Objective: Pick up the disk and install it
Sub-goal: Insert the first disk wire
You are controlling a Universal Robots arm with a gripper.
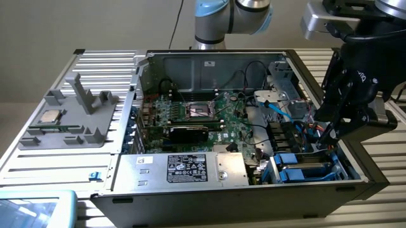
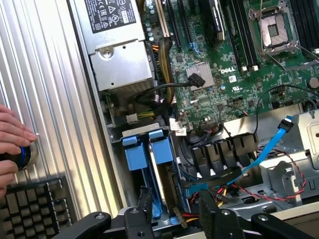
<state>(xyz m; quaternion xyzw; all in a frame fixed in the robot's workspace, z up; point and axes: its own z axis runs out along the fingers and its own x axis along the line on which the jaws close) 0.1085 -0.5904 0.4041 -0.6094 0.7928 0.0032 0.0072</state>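
The disk (image 2: 160,153) stands on edge in the drive bay at a corner of the open computer case (image 1: 222,199), showing a thin silver edge framed by its blue bracket. Just above the bay the gripper (image 2: 178,213) hangs with its fingers spread, grasping nothing. A blue cable (image 2: 269,149) and red wires crowd beside the bay, and the power supply (image 2: 119,59) sits near. A person's hand (image 2: 12,142) rests on the ribbed metal worktop (image 2: 55,99), beside a keyboard (image 2: 30,211).

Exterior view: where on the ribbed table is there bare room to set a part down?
Bare ribbed metal table lies on the camera side of the grey plastic fixture tray, and again beyond it, beside the open black computer case. Crowded: the case's corner with blue drive brackets and cables, under the open gripper.
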